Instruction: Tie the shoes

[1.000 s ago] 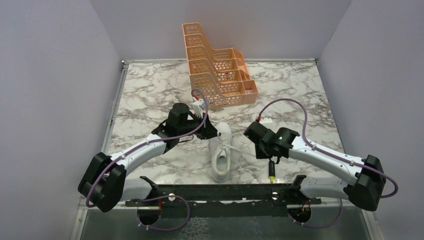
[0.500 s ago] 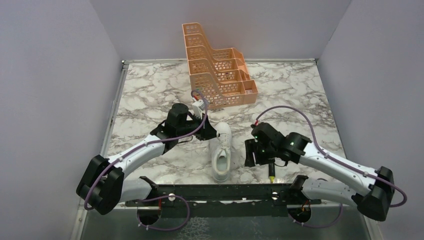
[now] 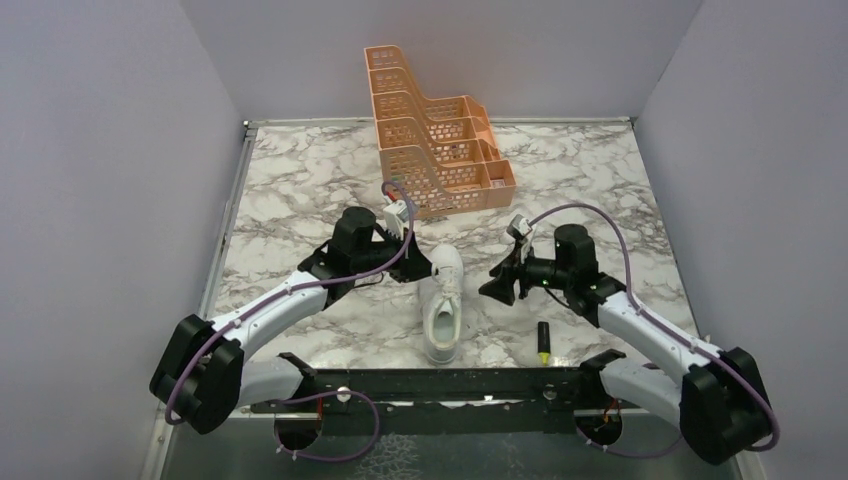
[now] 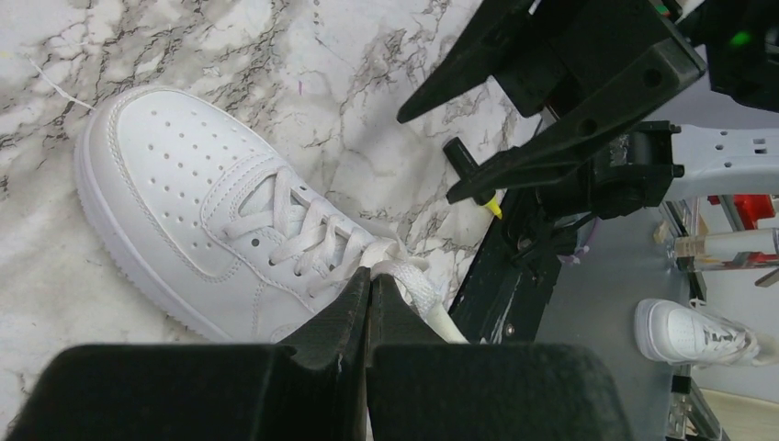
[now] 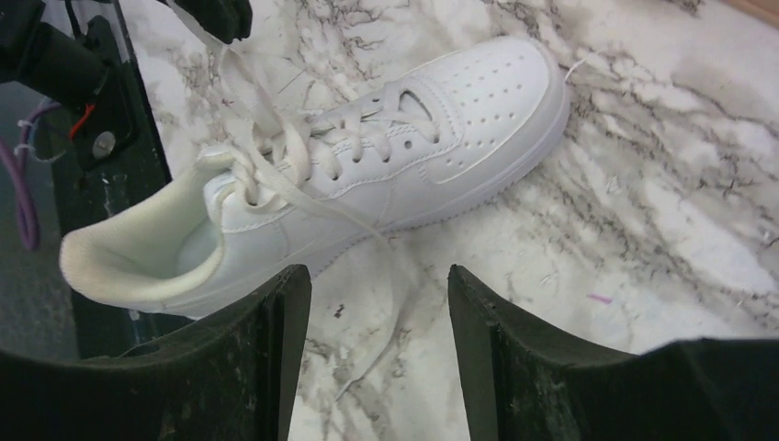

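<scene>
Pinching a white lace (image 4: 430,299) between closed fingers, the left tool (image 3: 410,262) sat just beside the white sneaker (image 3: 443,305) on the marble worktop (image 3: 300,190). The right tool (image 3: 497,286) stood wide and empty, the sneaker lying between the 2 tools.

Smooth leather-look sneaker (image 3: 442,312) on glossy marbled table (image 3: 300,190)

My left arm (image 3: 270,305) and right arm (image 3: 650,330) wear white shells with black joints; a purple cable (image 3: 590,210) loops along each. Pincer fingers (image 5: 248,367) are matte black wedges. Possibly a green light (image 3: 543,281) near my right wrist.
</scene>
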Controlling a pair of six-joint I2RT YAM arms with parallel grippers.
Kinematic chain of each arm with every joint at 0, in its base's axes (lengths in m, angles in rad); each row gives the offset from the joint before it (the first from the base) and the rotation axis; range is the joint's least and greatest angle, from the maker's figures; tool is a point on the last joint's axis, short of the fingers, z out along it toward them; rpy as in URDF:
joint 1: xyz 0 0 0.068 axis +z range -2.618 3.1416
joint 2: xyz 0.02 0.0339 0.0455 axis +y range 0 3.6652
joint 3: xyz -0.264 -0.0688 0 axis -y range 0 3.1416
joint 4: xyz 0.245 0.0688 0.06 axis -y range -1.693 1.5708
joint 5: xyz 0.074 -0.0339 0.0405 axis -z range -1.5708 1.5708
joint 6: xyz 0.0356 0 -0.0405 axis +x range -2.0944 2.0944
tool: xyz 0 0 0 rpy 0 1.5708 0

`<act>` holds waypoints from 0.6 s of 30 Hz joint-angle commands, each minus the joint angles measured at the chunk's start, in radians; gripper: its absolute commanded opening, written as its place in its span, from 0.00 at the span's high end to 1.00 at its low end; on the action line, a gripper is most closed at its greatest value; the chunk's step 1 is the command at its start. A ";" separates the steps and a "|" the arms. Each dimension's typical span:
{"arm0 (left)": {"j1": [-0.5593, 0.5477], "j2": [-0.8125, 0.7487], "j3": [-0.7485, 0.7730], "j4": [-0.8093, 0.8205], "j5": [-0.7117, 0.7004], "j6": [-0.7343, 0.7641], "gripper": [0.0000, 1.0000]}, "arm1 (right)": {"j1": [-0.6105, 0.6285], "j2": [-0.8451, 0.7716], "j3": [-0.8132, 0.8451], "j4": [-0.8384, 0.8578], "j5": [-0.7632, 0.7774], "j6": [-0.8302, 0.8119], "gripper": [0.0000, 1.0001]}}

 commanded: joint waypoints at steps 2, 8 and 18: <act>-0.004 -0.024 0.003 0.012 0.017 -0.001 1.00 | -0.072 0.143 -0.040 0.329 -0.347 -0.234 0.42; -0.004 -0.034 -0.011 0.020 0.011 -0.011 1.00 | -0.069 0.257 0.049 0.320 -0.461 -0.315 0.47; -0.004 -0.012 0.008 0.026 0.005 -0.008 1.00 | -0.003 0.401 0.174 0.119 -0.467 -0.485 0.57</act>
